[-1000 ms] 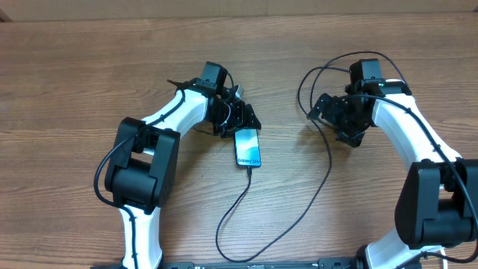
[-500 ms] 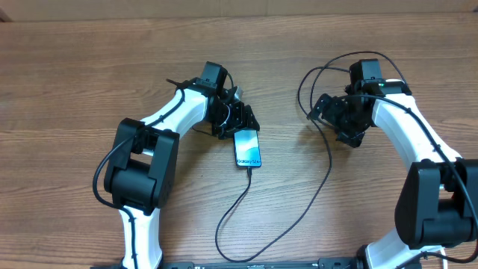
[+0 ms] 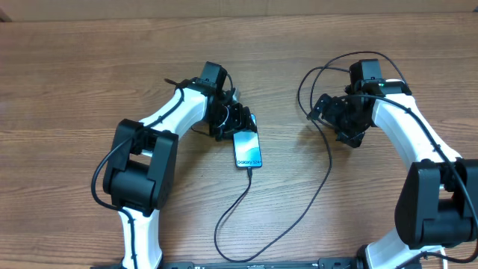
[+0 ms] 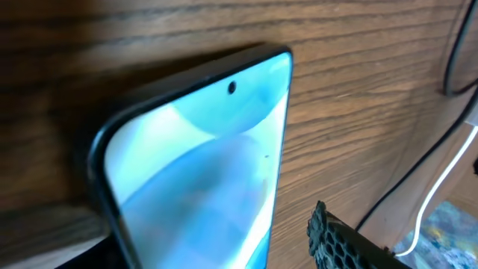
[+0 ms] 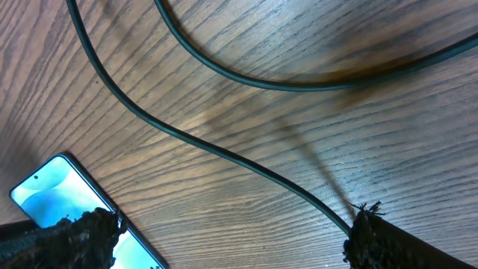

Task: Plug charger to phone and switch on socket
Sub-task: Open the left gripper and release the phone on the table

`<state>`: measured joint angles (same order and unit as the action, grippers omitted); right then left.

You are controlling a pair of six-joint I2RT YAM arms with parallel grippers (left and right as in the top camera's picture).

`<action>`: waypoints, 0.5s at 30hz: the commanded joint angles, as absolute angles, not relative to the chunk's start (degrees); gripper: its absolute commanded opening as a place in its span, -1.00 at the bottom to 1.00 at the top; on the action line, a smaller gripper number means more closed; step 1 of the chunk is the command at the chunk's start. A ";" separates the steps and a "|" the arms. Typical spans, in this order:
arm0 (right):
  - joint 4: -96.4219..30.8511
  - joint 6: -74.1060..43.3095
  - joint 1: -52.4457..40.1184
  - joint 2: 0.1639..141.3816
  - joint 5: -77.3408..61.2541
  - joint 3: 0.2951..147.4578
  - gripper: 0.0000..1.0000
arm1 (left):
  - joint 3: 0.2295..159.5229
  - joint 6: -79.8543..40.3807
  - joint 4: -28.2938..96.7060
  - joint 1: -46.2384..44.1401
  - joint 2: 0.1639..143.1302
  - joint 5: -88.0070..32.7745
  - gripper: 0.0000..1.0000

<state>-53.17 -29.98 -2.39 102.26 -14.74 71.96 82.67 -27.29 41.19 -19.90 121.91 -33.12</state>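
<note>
Since a second ago the left gripper [image 3: 240, 119] has shifted only slightly at the top end of the phone [image 3: 248, 151], its fingers a touch further apart, while the right arm has stayed where it was. On the overhead view the phone lies face up on the wooden table [image 3: 89, 60] near the middle, its blue screen lit and a line of small dark text near its lower short edge. The charger [image 3: 231, 213] is plugged into that lower edge at its connector [image 3: 250, 169]. From there its thin black cable runs down toward the front of the table, bends round and climbs to the right, up toward the right gripper [image 3: 334, 123]. The left wrist view is partly filled by the upper end of the phone, its camera hole showing. One textured pad [image 4: 340, 243] stands just beside the phone's long edge with a strip of bare wood between them. The left jaws are therefore parted around the phone without clamping it. In the right wrist view the right gripper's two fingertips stand wide apart with nothing held. Strands of the black cable cross the wood ahead of them, and one strand passes close to the right-hand fingertip [image 5: 388, 239]. A corner of the phone shows at the lower left of that view.
</note>
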 commanded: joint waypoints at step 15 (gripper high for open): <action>-53.08 -29.93 -2.55 100.40 -14.17 72.44 0.99 | 81.06 -27.18 45.28 -20.14 124.07 -20.10 0.35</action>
<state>-53.17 -29.98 -2.39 102.26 -14.76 71.96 82.94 -27.29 44.14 -19.90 121.27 -29.23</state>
